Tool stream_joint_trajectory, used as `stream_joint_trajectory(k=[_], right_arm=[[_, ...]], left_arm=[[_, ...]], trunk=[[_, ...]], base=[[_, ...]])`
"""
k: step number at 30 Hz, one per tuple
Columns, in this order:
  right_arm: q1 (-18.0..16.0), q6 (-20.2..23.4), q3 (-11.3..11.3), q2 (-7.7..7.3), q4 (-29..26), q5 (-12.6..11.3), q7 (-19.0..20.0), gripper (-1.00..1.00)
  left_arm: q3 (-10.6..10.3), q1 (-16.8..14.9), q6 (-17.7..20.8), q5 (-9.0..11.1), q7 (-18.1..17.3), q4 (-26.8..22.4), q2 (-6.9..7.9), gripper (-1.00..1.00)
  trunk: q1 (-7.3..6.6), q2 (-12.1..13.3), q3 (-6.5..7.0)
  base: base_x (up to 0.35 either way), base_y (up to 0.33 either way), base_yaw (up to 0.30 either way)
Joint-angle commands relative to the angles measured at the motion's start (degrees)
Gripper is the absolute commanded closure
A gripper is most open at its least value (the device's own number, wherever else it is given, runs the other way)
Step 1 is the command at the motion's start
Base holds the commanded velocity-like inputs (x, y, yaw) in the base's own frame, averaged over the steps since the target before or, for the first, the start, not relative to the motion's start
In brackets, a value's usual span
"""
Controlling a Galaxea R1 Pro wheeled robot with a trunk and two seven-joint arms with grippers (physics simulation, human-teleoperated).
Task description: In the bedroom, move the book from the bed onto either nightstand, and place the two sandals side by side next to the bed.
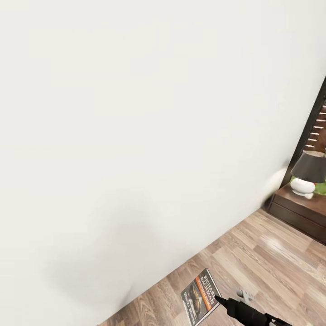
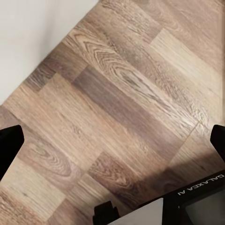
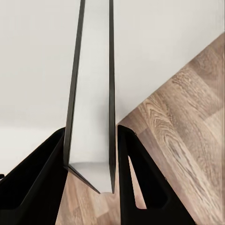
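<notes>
A large white wall took up most of the head view, and a brown wood-plank floor was seen at the lower right. The book was held above the floor at the lower edge of that view, close to the wall, with its cover turned up so that the white lettering, the orange band and a dark photo could be read. The right gripper was seen as a dark arm end touching the lower right edge of the book.

In the right wrist view, the book was seen from its edge, as pale pages between two thin dark covers. The two black fingers stood on either side of it, and the jaws were closed on the book, pressed against both covers.

In the left wrist view, the left gripper was seen over bare floor planks, with a strip of white wall in one corner. Its dark fingertips stood at opposite edges of the picture, so the jaws were wide open and nothing was between them.

At the right edge of the head view a nightstand of dark brown wood stood against the wall. On its surface stood a lamp with a dark shade and a white base. Behind it, part of a black-framed window was visible.
</notes>
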Motion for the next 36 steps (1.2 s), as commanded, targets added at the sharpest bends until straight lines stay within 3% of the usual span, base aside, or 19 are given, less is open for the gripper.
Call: stream_joint_trajectory(k=[1,15,29,36], right_arm=[[-0.1,-0.2,-0.2,-0.02,0.2,-0.2,0.2,1.00],[-0.1,-0.1,-0.2,-0.02,0.2,-0.2,0.2,1.00],[-0.1,-0.2,-0.2,-0.02,0.2,-0.2,0.2,1.00],[-0.1,-0.1,-0.2,-0.02,0.2,-0.2,0.2,1.00]], left_arm=[[-0.3,0.0,-0.3,-0.1,-0.1,0.0,0.02,-1.00],[-0.3,0.0,-0.3,-0.1,-0.1,0.0,0.02,-1.00],[-0.3,0.0,-0.3,-0.1,-0.1,0.0,0.02,-1.00],[-0.3,0.0,-0.3,-0.1,-0.1,0.0,0.02,-1.00]], trunk=[[0.00,0.0,-0.07],[0.00,0.0,-0.07],[0.00,0.0,-0.07],[0.00,0.0,-0.07]], base=[[0.000,0.000,-0.245],[0.012,0.000,-0.242],[0.271,0.000,-0.231],[0.070,0.000,-0.224]])
